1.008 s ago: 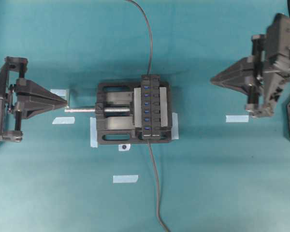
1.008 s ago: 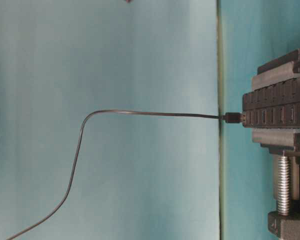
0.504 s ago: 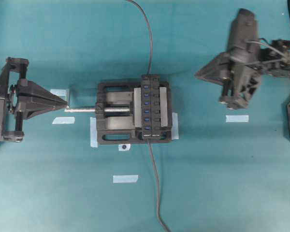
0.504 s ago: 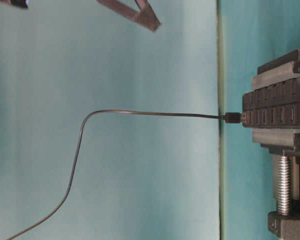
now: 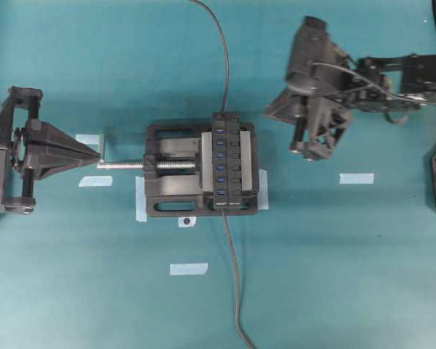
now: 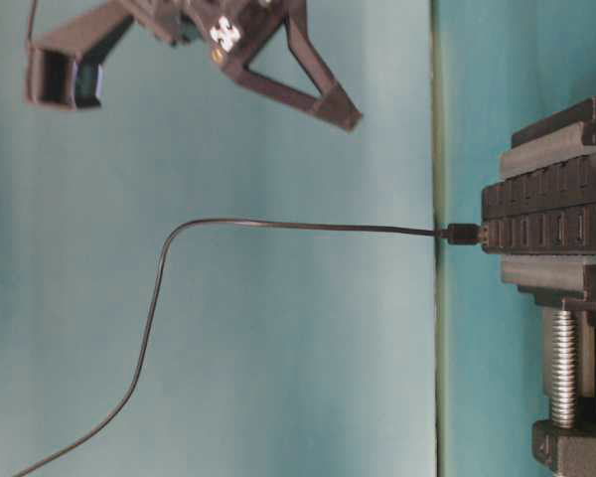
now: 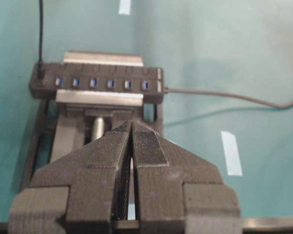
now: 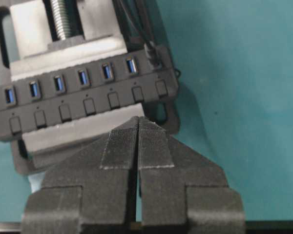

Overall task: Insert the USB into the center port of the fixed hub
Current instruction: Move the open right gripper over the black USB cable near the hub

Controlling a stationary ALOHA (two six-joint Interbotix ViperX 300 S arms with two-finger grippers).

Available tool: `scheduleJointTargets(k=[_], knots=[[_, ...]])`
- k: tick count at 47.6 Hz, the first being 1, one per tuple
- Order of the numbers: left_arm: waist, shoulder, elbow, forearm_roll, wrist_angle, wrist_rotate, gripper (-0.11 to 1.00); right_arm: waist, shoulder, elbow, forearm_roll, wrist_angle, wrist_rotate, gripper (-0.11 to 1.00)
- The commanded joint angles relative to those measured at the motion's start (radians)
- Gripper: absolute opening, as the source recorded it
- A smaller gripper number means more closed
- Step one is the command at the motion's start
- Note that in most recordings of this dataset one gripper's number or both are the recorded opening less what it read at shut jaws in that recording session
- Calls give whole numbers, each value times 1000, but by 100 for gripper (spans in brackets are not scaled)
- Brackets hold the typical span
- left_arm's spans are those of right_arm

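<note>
A teal cloth [image 5: 334,276] with pale tape strips [image 5: 189,269] surrounds the vise [image 5: 174,190] clamping the fixed hub [image 5: 227,161], USB [image 8: 151,51] plugged at its end port (both grippers pressed together, empty).

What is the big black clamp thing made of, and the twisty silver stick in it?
The clamp looks like matte black plastic, maybe 3D-printed: dull, with blocky edges. The silver stick looks like bare metal: it shines and has screw threads. The claw pads look like ribbed black plastic too.
</note>
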Motion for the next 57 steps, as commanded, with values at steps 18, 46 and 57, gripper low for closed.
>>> scheduleJointTargets(k=[18, 46, 57], knots=[[2, 2, -18, 2, -2, -3, 1, -6, 101, -72, -2, 5, -44, -2], [2, 0, -12, 3, -2, -3, 1, -17, 215, -137, -31, 2, -118, -2], [2, -5, -8, 2, -2, -3, 1, -20, 218, -138, -31, -14, -123, -2]])
